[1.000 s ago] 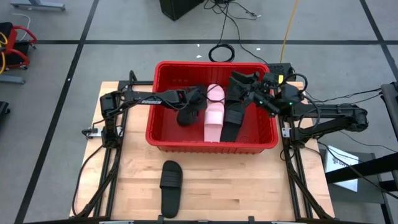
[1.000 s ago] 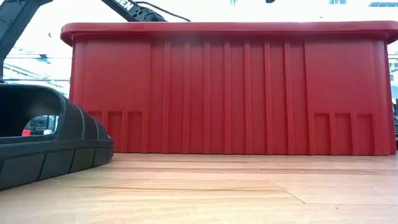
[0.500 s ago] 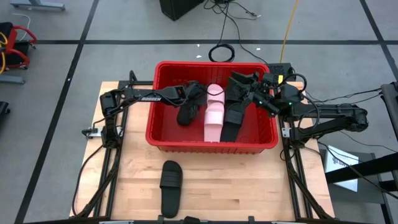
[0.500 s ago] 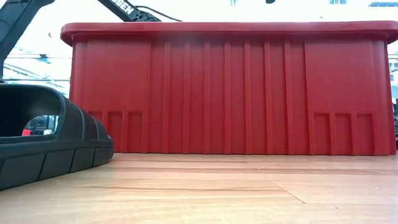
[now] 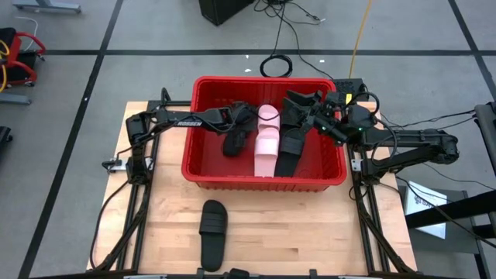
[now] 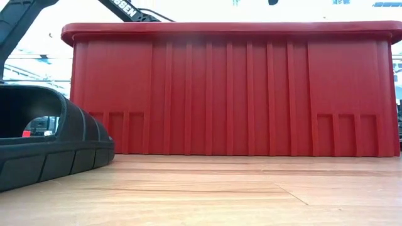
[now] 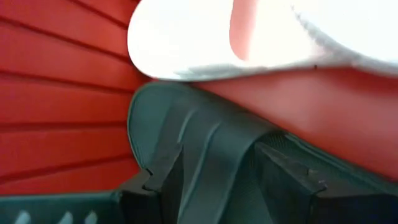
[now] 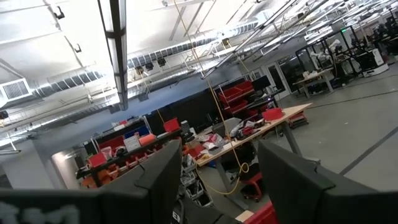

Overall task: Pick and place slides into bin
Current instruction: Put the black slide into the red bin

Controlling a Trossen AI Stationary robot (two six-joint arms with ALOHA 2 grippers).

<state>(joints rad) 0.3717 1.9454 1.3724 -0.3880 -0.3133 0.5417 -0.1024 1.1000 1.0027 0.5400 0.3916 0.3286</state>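
One black slide [image 5: 211,233] lies on the wooden table [image 5: 310,225] in front of the red bin [image 5: 203,169], so the job looks mostly done but not finished. Inside the bin are a pink slide [image 5: 266,142] and what seem to be several black ones, though their dark shapes merge. The left gripper [image 5: 236,130] is low in the bin, its fingers [image 7: 158,186] apart around a black slide [image 7: 211,155], while the right gripper [image 5: 314,118] hangs over the bin's right side, fingers spread and empty.

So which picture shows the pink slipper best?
The high view: the pink slipper lies in full sight inside the red box, between black ones. The left wrist view shows only a pale, close-up bit of it. The low view sees just the box's wall; the right wrist view sees only the room.
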